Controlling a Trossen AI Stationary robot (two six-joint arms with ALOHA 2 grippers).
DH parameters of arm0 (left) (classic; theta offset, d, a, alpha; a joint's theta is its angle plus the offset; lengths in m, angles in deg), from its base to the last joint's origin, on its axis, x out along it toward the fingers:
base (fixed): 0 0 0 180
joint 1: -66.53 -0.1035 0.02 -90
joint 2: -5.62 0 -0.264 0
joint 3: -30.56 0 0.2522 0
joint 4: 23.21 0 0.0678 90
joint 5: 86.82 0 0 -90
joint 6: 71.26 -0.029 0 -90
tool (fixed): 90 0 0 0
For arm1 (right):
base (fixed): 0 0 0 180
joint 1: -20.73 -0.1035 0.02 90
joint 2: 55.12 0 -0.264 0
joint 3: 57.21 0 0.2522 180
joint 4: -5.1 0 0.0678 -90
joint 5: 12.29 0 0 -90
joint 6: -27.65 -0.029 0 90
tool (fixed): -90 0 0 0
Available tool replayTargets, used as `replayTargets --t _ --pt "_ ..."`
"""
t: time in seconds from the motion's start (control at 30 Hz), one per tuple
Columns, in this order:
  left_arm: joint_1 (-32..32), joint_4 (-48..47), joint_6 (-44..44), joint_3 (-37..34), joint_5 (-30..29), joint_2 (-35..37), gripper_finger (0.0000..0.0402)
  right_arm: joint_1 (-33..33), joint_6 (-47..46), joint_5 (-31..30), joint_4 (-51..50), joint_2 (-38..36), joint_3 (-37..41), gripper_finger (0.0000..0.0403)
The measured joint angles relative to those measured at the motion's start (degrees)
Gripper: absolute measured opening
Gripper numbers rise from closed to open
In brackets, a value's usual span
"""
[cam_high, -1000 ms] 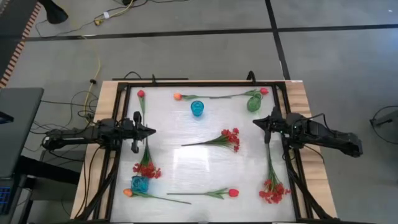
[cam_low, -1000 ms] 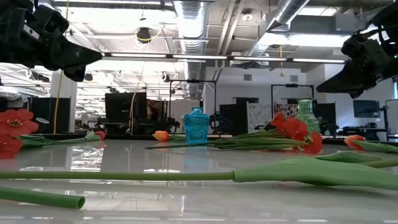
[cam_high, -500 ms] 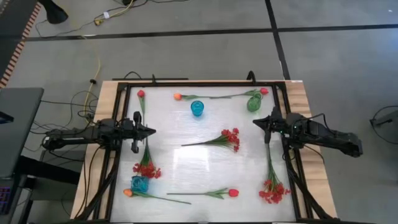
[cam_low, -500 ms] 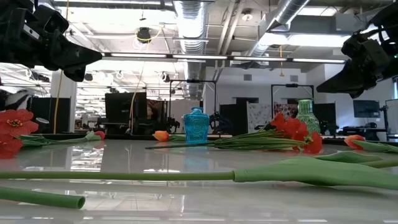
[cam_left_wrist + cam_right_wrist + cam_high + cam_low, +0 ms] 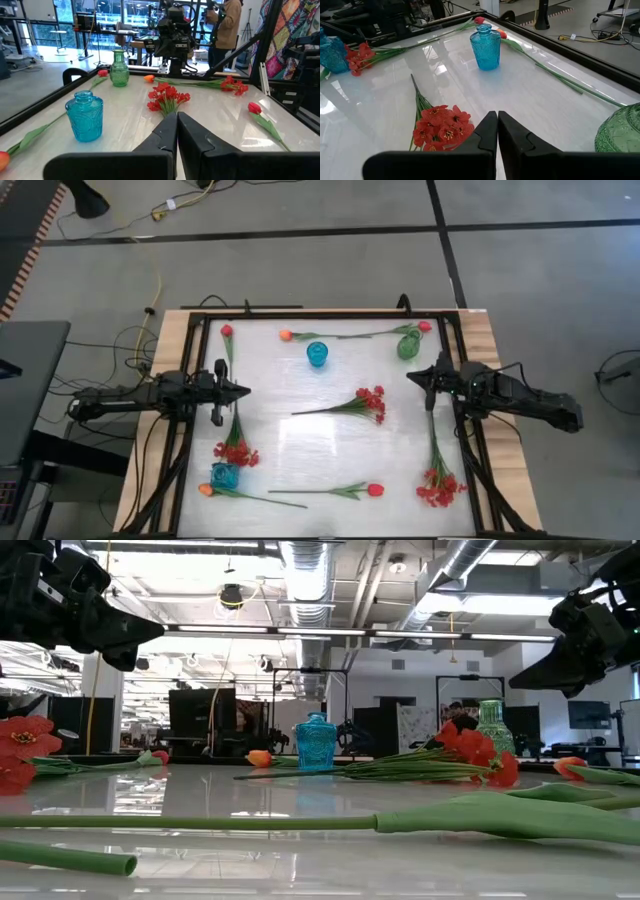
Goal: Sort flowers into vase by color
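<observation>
Flowers lie flat on the white table (image 5: 300, 430). A red spray (image 5: 372, 402) is in the middle, a second (image 5: 236, 452) at the near left, a third (image 5: 440, 488) at the near right. An orange tulip (image 5: 285, 335) and red tulips (image 5: 227, 330), (image 5: 424, 326) lie along the far edge. Another orange tulip (image 5: 205, 490) and a red-pink one (image 5: 375, 490) lie near the front. Upright stand a blue vase (image 5: 317, 354), a green vase (image 5: 407, 346) and a second blue vase (image 5: 225, 475). My left gripper (image 5: 245, 390) hangs shut over the left edge, my right gripper (image 5: 410, 377) shut over the right edge.
A black frame (image 5: 330, 315) runs around the tabletop. In the left wrist view a person (image 5: 227, 30) stands beyond the table's right side, behind the right arm. Bare tabletop lies between the middle spray and the front tulips.
</observation>
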State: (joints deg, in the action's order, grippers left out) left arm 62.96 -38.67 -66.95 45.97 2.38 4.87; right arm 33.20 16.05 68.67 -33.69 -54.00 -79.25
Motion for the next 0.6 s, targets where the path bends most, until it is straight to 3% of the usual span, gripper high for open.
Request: replayTargets --t 0.37,0.47,0.6 --pt "0.0 0.0 0.49 0.02 0.13 0.02 0.0 0.0 0.01 0.0 0.01 0.0 -0.01 0.0043" --pt "0.15 0.12 9.95 0.02 1.54 0.0 0.0 -0.02 0.0 0.0 0.0 -0.02 0.0 0.0043" --pt "0.15 0.1 27.79 0.0 -0.84 0.0 0.0 -0.02 0.0 0.0 0.01 -0.02 -0.02 0.0043"
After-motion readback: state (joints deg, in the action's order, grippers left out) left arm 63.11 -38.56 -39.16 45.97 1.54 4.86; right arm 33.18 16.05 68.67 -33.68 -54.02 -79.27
